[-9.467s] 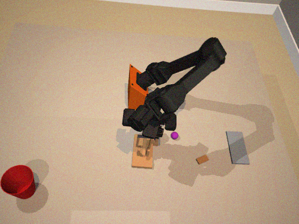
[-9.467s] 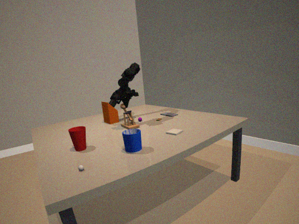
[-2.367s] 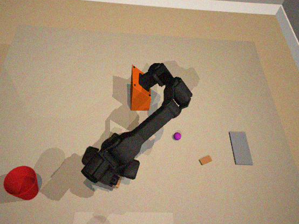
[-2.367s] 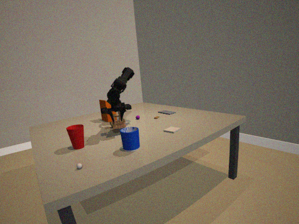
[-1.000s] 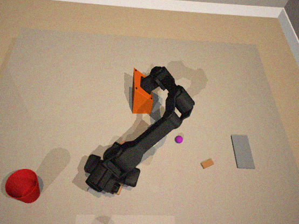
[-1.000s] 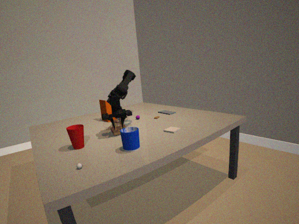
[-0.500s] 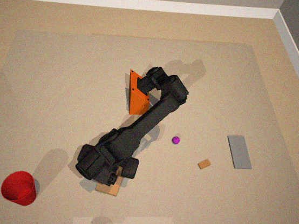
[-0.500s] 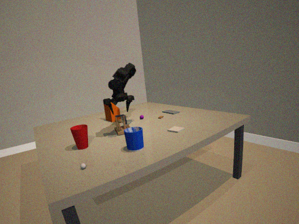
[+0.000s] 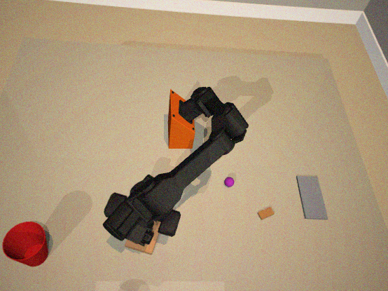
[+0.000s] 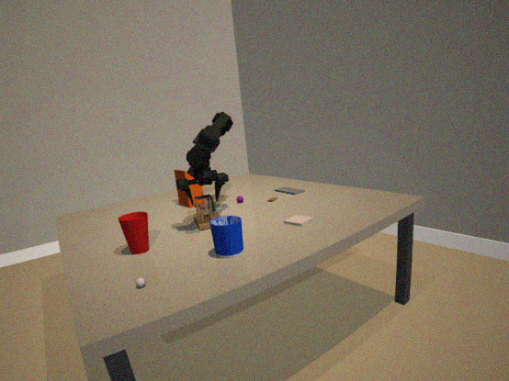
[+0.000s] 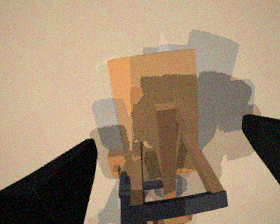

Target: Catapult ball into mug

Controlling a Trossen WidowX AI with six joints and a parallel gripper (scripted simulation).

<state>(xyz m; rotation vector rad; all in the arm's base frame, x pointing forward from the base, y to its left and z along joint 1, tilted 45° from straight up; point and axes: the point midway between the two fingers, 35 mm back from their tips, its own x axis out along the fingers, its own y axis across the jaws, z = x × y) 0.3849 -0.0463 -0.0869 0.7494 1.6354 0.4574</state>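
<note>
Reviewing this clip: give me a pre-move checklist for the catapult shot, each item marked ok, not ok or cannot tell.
1. Fingers open with nothing between them: ok.
2. Catapult standing on its base on the table: ok.
3. Purple ball loaded: not ok, it lies on the table away from the catapult.
4. Blue mug upright, opening up: ok.
5. Red cup apart from the blue mug: ok.
6. Aim at the blue mug: cannot tell.

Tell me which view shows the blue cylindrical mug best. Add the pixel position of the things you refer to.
The exterior view: the blue cylindrical mug (image 10: 227, 237) stands upright there, its wall and rim in plain sight. Neither the top nor the wrist view shows it.
</note>
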